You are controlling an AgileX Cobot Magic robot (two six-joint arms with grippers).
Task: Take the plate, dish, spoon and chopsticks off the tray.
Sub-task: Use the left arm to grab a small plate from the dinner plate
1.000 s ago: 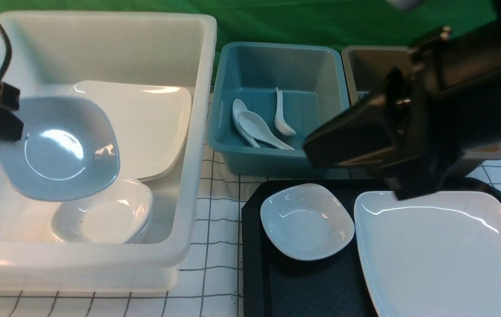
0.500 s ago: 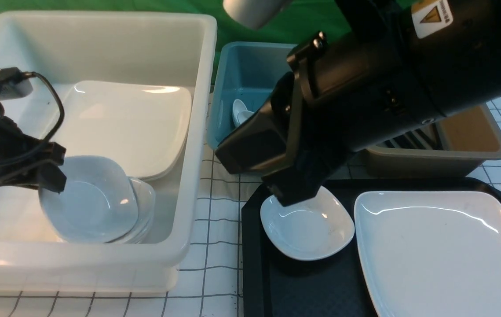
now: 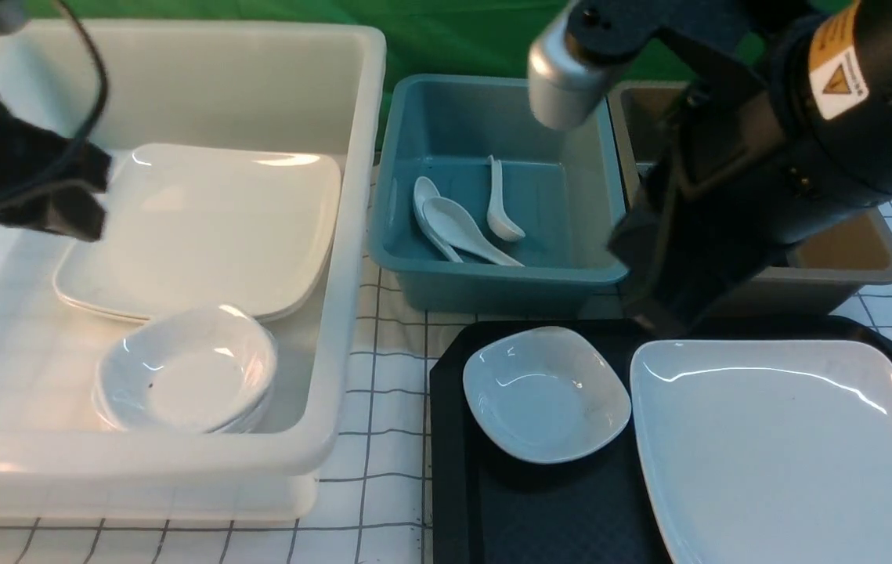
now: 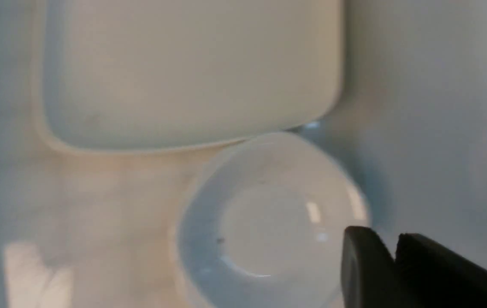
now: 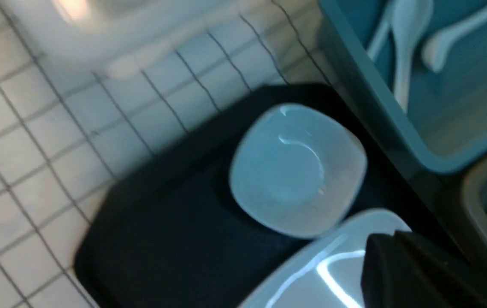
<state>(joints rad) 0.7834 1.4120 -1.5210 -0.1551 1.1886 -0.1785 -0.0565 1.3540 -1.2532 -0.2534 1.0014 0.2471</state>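
The black tray (image 3: 539, 509) holds a small white dish (image 3: 546, 392) at its back left and the large white plate (image 3: 790, 446) on its right. Both also show in the right wrist view, the dish (image 5: 296, 171) and the plate (image 5: 311, 273). My right gripper (image 3: 669, 317) is shut and empty, hovering above the plate's back left corner (image 5: 391, 239). My left gripper (image 3: 97, 196) is raised over the white tub, empty, its jaws a narrow gap apart (image 4: 391, 244). No spoon or chopsticks show on the tray.
The white tub (image 3: 352, 235) holds stacked large plates (image 3: 211, 227) and stacked small dishes (image 3: 187, 372). The blue tub (image 3: 492, 282) holds three spoons (image 3: 461, 227). A brown tub (image 3: 868, 266) stands mostly behind my right arm.
My left gripper let the small dish go onto the stack in the white tub and rose away. My right arm swung right, from over the tray's dish to the plate's back corner.
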